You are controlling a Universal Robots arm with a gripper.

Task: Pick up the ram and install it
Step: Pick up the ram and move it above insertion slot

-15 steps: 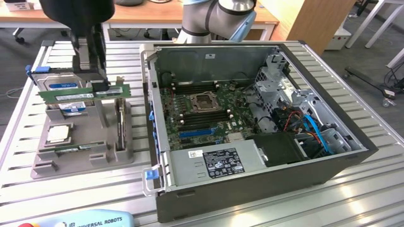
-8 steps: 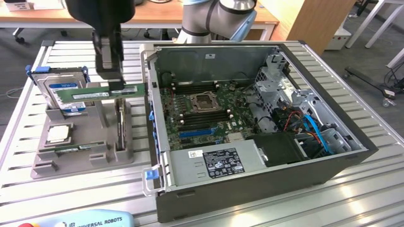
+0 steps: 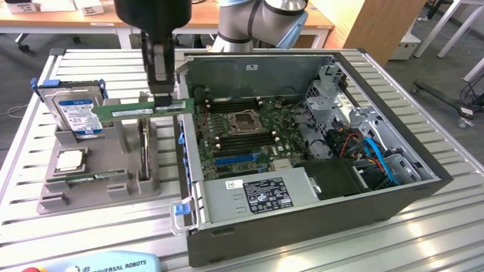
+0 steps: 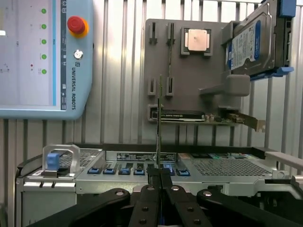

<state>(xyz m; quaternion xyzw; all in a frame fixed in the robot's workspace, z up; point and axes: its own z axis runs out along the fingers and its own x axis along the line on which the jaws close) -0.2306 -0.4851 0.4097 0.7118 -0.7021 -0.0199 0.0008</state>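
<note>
Pincer (image 3: 161,101) is shut tight on the ram (image 3: 124,111), a long green stick. It holds the stick level in the air, left of middle in the exterior view, above the gray holder (image 3: 98,187) on the bench (image 3: 22,226) and just beside the open computer case (image 3: 302,226). A blue hard drive (image 3: 76,110) stands in the holder near it.

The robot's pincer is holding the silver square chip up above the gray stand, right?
Not quite. The pincer is holding the long green ram up above the gray stand; the silver square chip sits in the stand. The exterior view shows it.
</note>
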